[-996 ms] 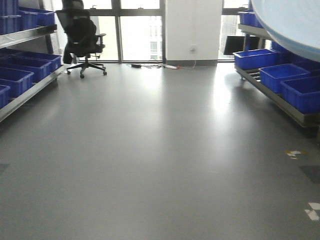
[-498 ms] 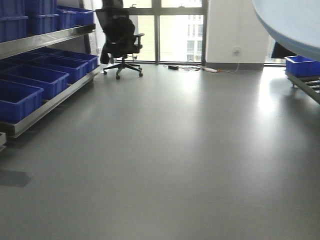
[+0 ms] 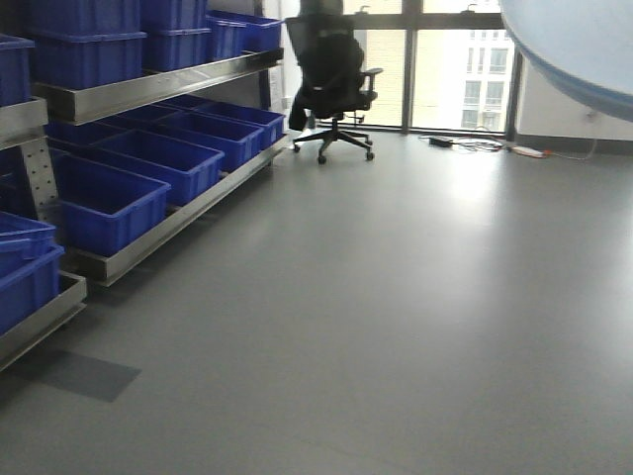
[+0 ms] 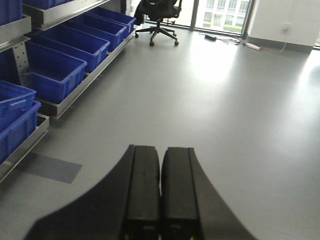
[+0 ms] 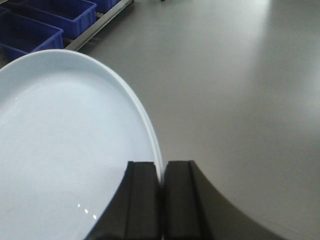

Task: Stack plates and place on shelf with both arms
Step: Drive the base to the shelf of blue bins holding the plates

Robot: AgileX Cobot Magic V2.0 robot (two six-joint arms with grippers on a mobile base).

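Two grippers, two different stories. The right gripper (image 5: 161, 165) has its black fingers pinched tight on the rim of a white plate (image 5: 65, 140), with the edge caught in the slot between them. The plate spreads out to the left of the fingers, held up above the grey floor (image 5: 240, 100) with nothing under it. From the rim alone I cannot tell whether that is one plate or two stacked. In the front view its pale curve fills the top right corner, up high.

Over on the left gripper (image 4: 160, 152), the fingers are pressed flat together with nothing between them, and it hangs over bare floor.

To the left stands the shelf (image 3: 163, 87). Its steel rails run back towards the windows (image 3: 460, 69), and its tiers are loaded with blue crates (image 3: 109, 203). The plate is well apart from it, out over open floor. A black office chair (image 3: 334, 84) sits at the far end of the shelf, by the glass.
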